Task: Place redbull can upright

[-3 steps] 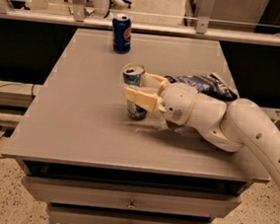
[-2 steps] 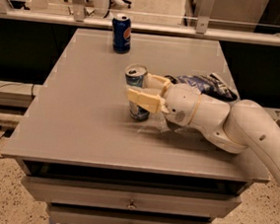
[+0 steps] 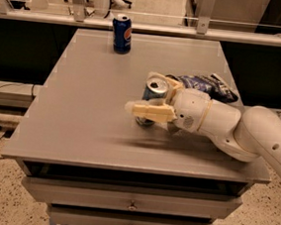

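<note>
The redbull can [image 3: 155, 93] is slim and blue and silver with a silver open top. It stands about upright on the grey table [image 3: 81, 109], right of centre. My gripper [image 3: 146, 96] reaches in from the right and is open around the can. One cream finger [image 3: 148, 111] crosses its near side and the other [image 3: 172, 82] lies behind it. The can's lower part is partly hidden by the near finger.
A shorter dark-blue can with a round red-white-blue logo [image 3: 122, 33] stands upright at the back of the table. A blue crumpled snack bag [image 3: 207, 85] lies behind my wrist, near the right edge. Drawers sit below the tabletop's front edge.
My gripper has moved to the right and a little toward the front edge, carrying the redbull can with it. The dark-blue can has not moved.
</note>
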